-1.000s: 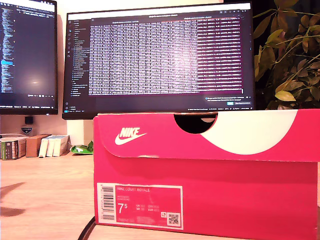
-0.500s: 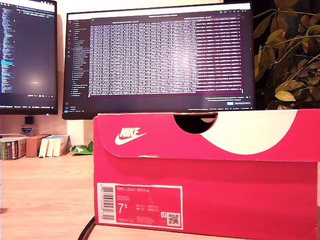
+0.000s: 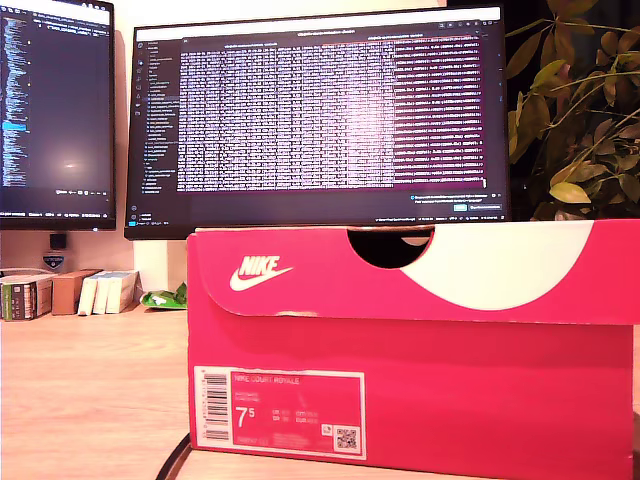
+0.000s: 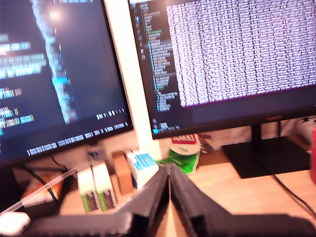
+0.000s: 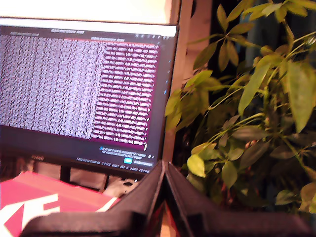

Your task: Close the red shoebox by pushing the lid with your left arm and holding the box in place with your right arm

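The red shoebox (image 3: 415, 350) sits on the wooden desk (image 3: 90, 390) with its lid (image 3: 415, 270) down flat, right below the big monitor (image 3: 320, 115). My second gripper (image 5: 164, 170) is up above the lid, fingers pressed together, nothing in them. My first gripper (image 4: 169, 180) is also pinched together, pointing at small boxes (image 4: 98, 185) beyond it.

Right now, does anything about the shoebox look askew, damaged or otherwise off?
Nothing stands out. The red shoebox sits flat on the desk, its lid down and level. No dents or tears show. My first gripper and my second gripper are shut, clear of it.
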Motion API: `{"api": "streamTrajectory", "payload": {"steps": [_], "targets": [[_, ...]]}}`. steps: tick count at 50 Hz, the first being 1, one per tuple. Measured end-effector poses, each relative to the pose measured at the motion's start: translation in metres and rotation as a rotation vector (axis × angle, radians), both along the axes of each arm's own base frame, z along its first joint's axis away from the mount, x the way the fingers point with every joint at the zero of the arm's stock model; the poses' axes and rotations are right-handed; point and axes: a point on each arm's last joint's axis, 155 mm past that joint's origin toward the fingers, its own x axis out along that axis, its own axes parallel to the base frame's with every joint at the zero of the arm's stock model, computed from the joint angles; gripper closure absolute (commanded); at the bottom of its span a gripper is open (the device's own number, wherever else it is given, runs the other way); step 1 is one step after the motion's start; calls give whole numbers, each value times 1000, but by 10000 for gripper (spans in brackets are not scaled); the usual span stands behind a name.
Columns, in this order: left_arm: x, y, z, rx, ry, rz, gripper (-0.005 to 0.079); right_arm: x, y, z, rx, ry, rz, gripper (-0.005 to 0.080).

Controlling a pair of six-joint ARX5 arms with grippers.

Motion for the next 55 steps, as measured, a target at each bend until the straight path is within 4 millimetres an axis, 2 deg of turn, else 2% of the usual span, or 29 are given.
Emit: {"api": "streamTrajectory", "payload": {"steps": [5, 11, 35, 42, 50, 55], "targets": [[-8, 0, 5, -4, -26, -1, 762, -4, 0, 4, 6, -17, 2, 765], [-13, 2, 3, -13, -22, 6, 762, -3, 0, -6, 20, 27, 6, 765], [-10, 4, -43, -51, 169, 17, 762, -8, -2, -53, 27, 207, -5, 764], [-10, 5, -55, -49, 216, 26, 762, -7, -2, -75, 42, 297, -4, 765], [-12, 9, -72, -47, 283, 46, 762, -7, -2, -77, 72, 310, 0, 764], [-13, 11, -79, -68, 315, 58, 761, -7, -2, -88, 78, 351, 0, 764]]}}
